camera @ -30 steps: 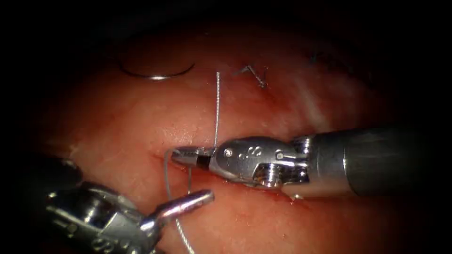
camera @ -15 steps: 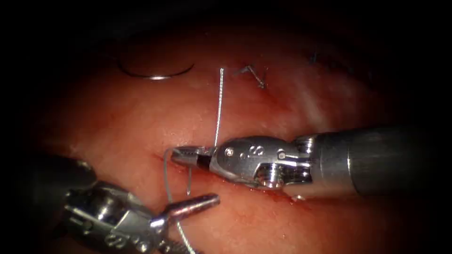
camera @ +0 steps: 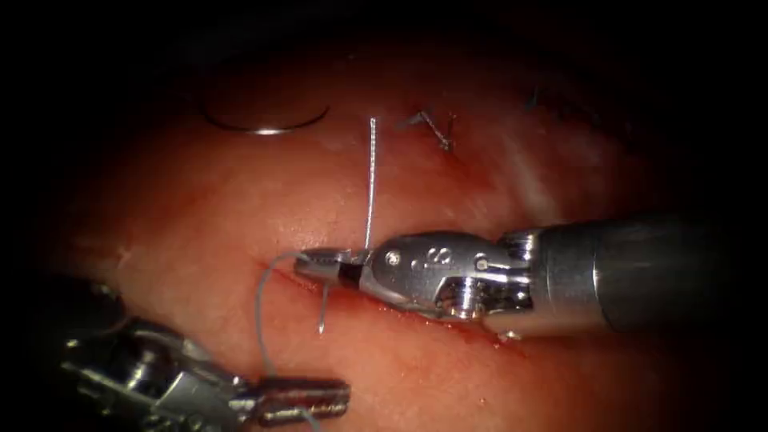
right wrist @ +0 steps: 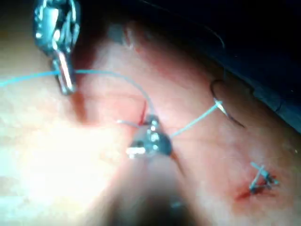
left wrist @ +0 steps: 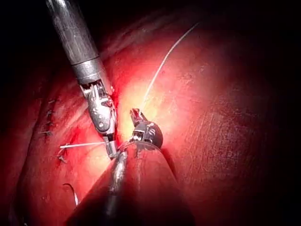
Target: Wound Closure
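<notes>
Your right tool [camera: 320, 263] gripped thread [camera: 370, 186] at cut [camera: 276, 264]. Your left tool [camera: 308, 398] clamped grey thread loop below. Curved needle [camera: 266, 124] lay free on tissue [camera: 200, 208], upper left, well apart from both tools.

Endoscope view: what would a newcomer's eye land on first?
The right tool lies across the middle, its jaws shut on the thread at the cut, one strand rising straight up from them. The left tool sits low on the left, jaws shut on a strand that curves up to the cut. The needle lies free on the tissue at upper left.
</notes>
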Controlling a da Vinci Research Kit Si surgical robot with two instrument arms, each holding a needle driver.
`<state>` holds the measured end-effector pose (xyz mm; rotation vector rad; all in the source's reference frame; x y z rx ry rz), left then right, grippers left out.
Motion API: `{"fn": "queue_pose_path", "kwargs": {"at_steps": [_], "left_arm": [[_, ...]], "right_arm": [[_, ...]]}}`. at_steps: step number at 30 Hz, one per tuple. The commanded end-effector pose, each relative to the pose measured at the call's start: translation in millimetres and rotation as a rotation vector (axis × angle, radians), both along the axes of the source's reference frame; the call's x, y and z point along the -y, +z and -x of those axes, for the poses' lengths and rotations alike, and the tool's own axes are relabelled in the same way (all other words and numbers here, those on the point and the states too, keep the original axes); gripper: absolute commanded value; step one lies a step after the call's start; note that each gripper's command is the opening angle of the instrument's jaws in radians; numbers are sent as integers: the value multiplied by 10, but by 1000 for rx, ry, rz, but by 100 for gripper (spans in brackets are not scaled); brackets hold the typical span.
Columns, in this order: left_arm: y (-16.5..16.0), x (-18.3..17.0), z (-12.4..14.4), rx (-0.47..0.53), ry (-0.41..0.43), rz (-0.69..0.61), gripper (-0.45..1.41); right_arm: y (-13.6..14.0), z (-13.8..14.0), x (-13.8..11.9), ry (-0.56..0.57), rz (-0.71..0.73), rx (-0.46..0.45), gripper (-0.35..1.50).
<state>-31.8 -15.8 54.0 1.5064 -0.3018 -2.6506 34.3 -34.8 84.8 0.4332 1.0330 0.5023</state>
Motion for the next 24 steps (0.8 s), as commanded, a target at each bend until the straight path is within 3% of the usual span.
{"fn": "queue_pose_path", "kwargs": {"at_steps": [1,3,4,5,10,12,17,20,24], "left_arm": [[5,-4,0,2,-18,-4,-45],[3,-11,-9,-6,-31,-12,-45],[3,-13,-11,1,-30,-14,-45],[3,-14,-13,7,-25,-17,-45],[4,-17,-22,34,-2,-27,-45],[3,-18,-31,49,10,-37,-45],[-5,-22,-45,62,31,-31,-45],[-12,-22,-49,65,46,-16,-45],[-22,-22,-46,74,66,7,-45]], "right_arm": [[-2,-4,4,-2,0,-6,-35],[-11,-2,5,8,-8,-20,-35],[-15,-1,5,18,6,-23,-23],[-18,0,4,32,16,-24,4],[-40,15,1,75,110,-10,101],[-58,31,1,104,130,2,125],[-78,49,0,125,136,1,135],[-89,59,-7,147,132,-16,121],[-93,58,-23,178,125,-30,120]]}}
